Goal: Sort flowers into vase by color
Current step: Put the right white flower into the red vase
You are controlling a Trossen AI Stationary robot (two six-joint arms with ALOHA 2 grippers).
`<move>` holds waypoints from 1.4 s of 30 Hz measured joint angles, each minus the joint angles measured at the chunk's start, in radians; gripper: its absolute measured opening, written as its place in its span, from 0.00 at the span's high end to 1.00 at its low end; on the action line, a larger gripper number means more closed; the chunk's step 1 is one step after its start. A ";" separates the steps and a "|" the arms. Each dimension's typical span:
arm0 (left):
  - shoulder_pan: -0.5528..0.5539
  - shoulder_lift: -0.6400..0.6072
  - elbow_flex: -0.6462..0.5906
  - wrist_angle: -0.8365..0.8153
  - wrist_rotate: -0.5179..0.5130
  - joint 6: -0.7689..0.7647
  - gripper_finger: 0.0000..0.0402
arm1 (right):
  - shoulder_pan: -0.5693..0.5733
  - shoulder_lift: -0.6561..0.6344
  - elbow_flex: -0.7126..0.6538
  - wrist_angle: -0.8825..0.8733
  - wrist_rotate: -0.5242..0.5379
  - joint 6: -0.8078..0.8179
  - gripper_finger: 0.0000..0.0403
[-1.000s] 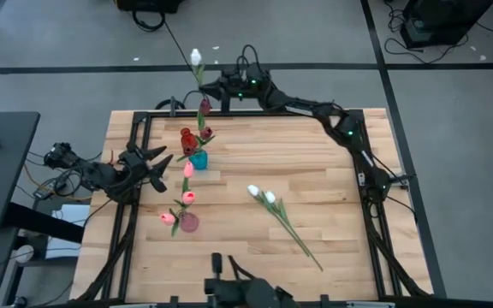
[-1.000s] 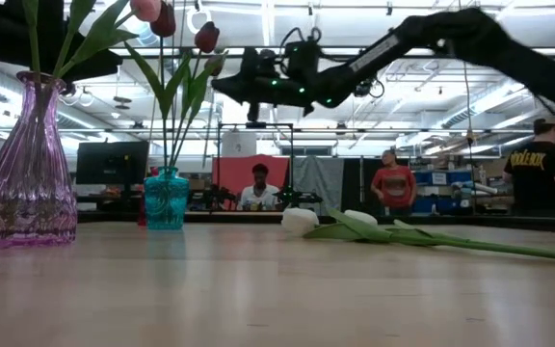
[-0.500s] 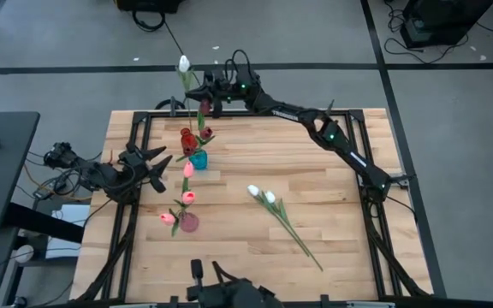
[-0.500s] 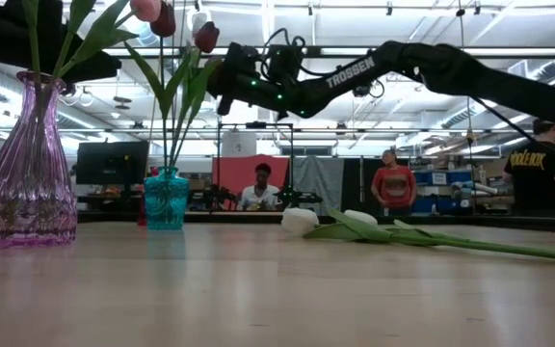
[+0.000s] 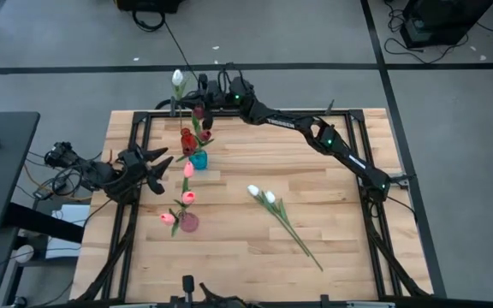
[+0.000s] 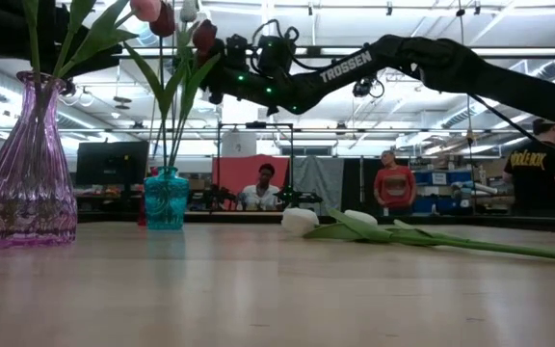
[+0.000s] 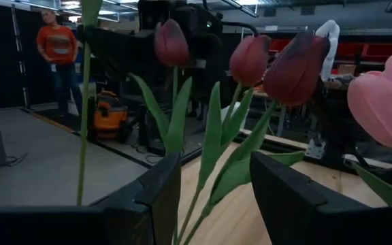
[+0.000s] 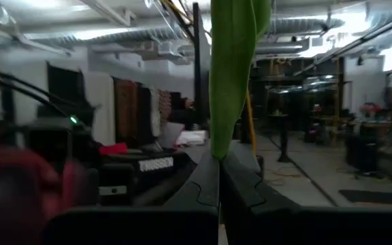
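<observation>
Two white tulips (image 5: 262,196) lie loose on my wooden surface (image 5: 332,222), heads side by side near the middle, stems running toward the front right. My right claw (image 5: 198,94) is stretched out over the back edge of the surface, its fingers (image 8: 209,187) pressed together on the green stem of a white tulip (image 5: 177,79) whose head hangs just past the back rim. In my right wrist view the stem and a leaf rise straight up from between the closed fingers. In the low view that arm reaches across near the ceiling lights, ending close beside the maroon heads above the teal vase (image 6: 166,200).

The teal vase stands left of centre toward the back, holding the maroon tulips (image 5: 188,137). Nearer the front, the purple glass vase (image 5: 189,222) holds the pink tulips (image 5: 187,197).

My left claw (image 5: 155,166) waits at the left side of the surface, fingers spread and holding nothing, pointed toward the teal vase. From my left wrist I see the maroon heads and their green leaves between my fingers, with one pink head (image 7: 386,99) nearby.

Beyond the surface, people (image 6: 393,183) stand and sit in the room.
</observation>
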 joint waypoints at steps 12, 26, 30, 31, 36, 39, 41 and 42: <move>0.000 0.000 0.000 -0.016 0.020 -0.032 0.55 | -0.023 0.001 0.000 -0.069 -0.016 -0.059 0.98; 0.000 0.000 -0.001 -0.038 -0.009 -0.040 0.55 | -0.025 0.002 -0.001 -0.314 -0.084 -0.135 0.89; 0.000 0.000 -0.001 -0.038 -0.009 -0.040 0.55 | -0.032 0.002 -0.001 -0.451 -0.110 -0.157 0.75; 0.000 0.000 -0.001 -0.039 -0.009 -0.040 0.55 | -0.036 0.001 -0.001 -0.486 -0.114 -0.171 0.72; 0.000 0.000 -0.001 -0.048 -0.009 -0.053 0.55 | -0.058 -0.034 -0.002 -0.674 -0.101 -0.279 0.60; 0.000 0.000 -0.001 -0.059 -0.009 -0.053 0.55 | -0.066 -0.080 0.000 -0.777 -0.075 -0.348 0.56; 0.000 0.000 -0.001 -0.061 -0.009 -0.053 0.55 | -0.066 -0.105 0.000 -0.838 -0.056 -0.378 0.55; 0.000 0.000 -0.001 -0.061 -0.010 -0.053 0.55 | -0.066 -0.114 0.000 -0.874 -0.048 -0.397 0.54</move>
